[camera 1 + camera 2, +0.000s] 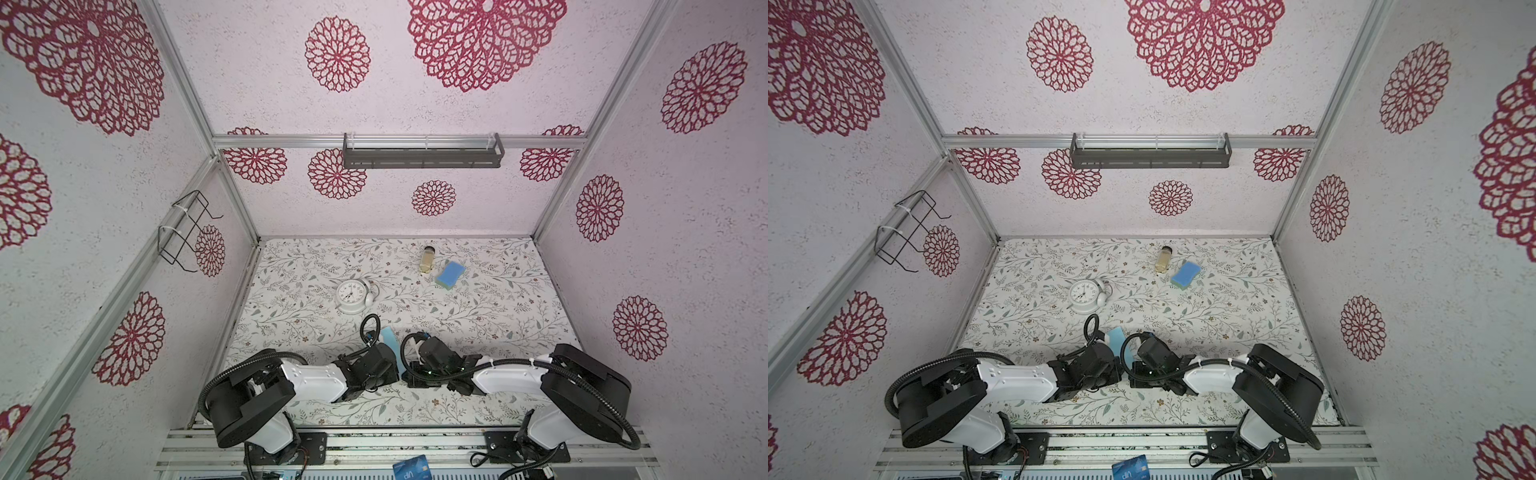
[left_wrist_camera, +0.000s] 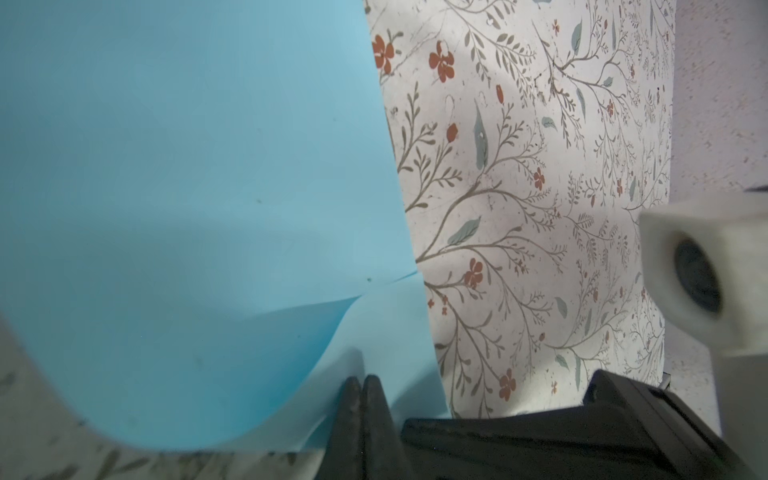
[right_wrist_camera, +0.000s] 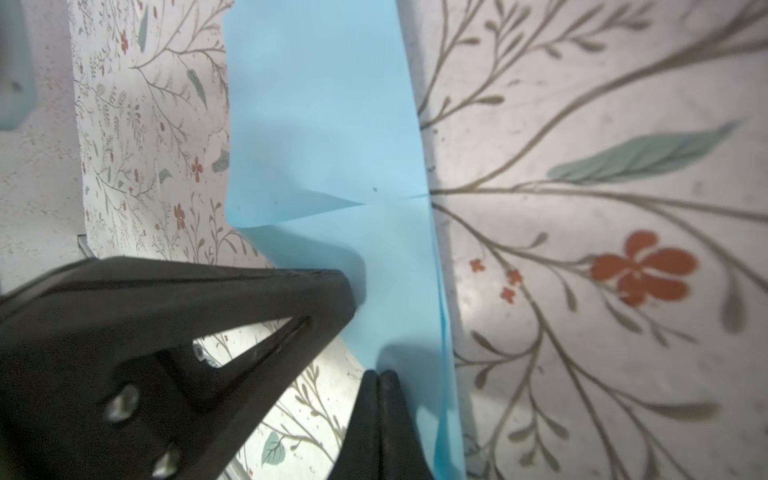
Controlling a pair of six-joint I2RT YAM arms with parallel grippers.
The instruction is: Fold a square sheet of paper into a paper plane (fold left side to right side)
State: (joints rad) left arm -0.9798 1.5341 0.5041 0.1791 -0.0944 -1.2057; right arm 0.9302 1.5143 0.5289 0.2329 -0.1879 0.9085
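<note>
The square sheet of paper (image 1: 390,341) is light blue and lies folded in layers on the flowered tabletop, between my two wrists near the front middle. The arms cover most of it in both top views, so I cannot tell if it has the shape of a paper plane. My left gripper (image 2: 363,380) is shut, its tips resting on a lower layer of the paper (image 2: 187,187) beside a raised, curling flap. My right gripper (image 3: 379,374) is shut too, its tips on the narrow paper strip (image 3: 324,124) close to the long edge. The left gripper's black fingers (image 3: 291,299) rest on the strip just beyond.
A white clock (image 1: 352,296) lies behind the left wrist. Further back stand a small bottle (image 1: 428,259) and a blue sponge (image 1: 450,274). A dark blue card (image 1: 410,465) sits on the front rail. A grey shelf (image 1: 422,157) and a wire rack (image 1: 187,232) hang on the walls.
</note>
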